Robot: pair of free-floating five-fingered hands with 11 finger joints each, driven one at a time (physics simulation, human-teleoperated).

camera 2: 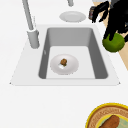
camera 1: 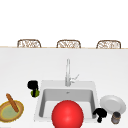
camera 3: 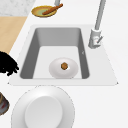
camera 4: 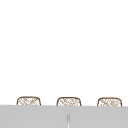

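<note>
At the far left a yellow bowl [camera 1: 11, 111] holds a brown stick-like piece [camera 1: 12, 102]. The left hand [camera 1: 33, 85] has its fingers curled down over a green ball [camera 1: 35, 93], gripping it from above beside the sink [camera 1: 41, 105]. In the basin a white plate [camera 2: 64, 64] carries a small brown lump [camera 2: 63, 61]. A red ball [camera 1: 67, 114] hides it in the front view. The right hand [camera 1: 100, 114] hovers with fingers curled on nothing, a grey plate [camera 1: 113, 103] just behind them and a dark jar [camera 1: 115, 117] just to their right.
</note>
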